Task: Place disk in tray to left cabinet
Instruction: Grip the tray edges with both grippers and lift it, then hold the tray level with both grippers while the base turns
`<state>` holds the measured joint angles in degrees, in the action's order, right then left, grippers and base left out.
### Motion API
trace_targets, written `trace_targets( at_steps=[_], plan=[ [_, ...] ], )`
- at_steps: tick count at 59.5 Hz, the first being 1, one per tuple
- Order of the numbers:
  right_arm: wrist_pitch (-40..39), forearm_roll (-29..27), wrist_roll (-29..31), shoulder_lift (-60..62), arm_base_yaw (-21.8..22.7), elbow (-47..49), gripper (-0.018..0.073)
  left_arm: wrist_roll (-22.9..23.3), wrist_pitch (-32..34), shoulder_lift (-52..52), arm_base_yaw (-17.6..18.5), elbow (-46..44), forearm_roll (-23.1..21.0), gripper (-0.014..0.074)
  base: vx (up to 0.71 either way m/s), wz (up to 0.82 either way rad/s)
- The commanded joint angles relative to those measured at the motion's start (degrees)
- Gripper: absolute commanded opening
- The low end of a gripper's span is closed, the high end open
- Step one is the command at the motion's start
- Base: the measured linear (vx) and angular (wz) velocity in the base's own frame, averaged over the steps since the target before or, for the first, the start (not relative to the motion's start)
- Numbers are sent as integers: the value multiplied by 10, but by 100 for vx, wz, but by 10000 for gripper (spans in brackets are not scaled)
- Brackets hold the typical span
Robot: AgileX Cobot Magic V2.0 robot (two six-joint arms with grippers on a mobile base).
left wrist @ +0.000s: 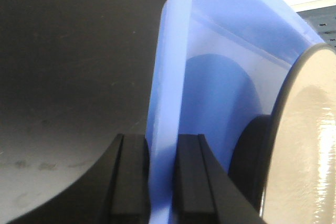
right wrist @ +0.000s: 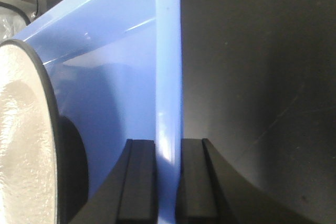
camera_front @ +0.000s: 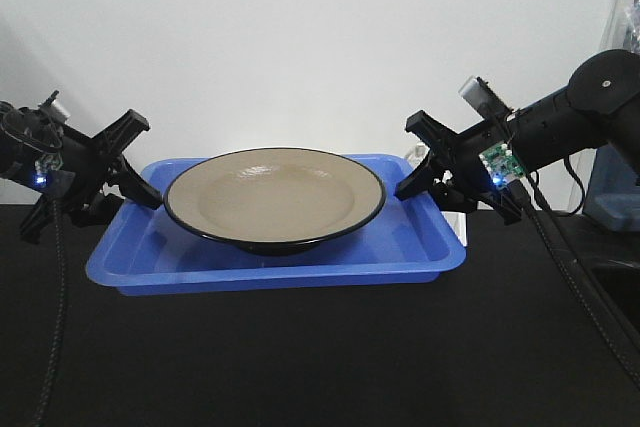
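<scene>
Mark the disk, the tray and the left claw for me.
disk [camera_front: 272, 197]: front view, centre of its tan top.
tray [camera_front: 290, 274]: front view, front rim.
left claw [left wrist: 161, 179]: left wrist view, midway between fingertips, shut on the tray's rim.

Left of the tray [camera_front: 280, 277]: matte black left gripper [camera_front: 146, 193], angular fingers, blue LED [camera_front: 38, 179], braided black cable [camera_front: 61, 287]. Right of the tray: black right gripper [camera_front: 410, 187], green circuit board [camera_front: 497, 159], grey camera block [camera_front: 480, 95], round black joint [camera_front: 605, 82], black cables [camera_front: 567, 267].
</scene>
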<state>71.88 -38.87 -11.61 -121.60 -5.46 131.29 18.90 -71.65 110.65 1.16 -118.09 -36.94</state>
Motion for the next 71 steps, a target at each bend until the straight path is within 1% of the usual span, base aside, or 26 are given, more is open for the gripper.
trace_targets(
  at_steps=[1, 23, 71],
  plan=[
    [14, -126, 1, 42, -20, 22, -3, 16, 18, -37, 18, -20, -127, -1, -8, 9],
    [14, -126, 1, 42, -20, 22, -3, 16, 18, -37, 18, -20, -127, -1, -11, 27],
    [14, -126, 1, 42, -20, 22, -3, 16, 18, -37, 18, -20, -127, -1, -14, 54]
  ],
)
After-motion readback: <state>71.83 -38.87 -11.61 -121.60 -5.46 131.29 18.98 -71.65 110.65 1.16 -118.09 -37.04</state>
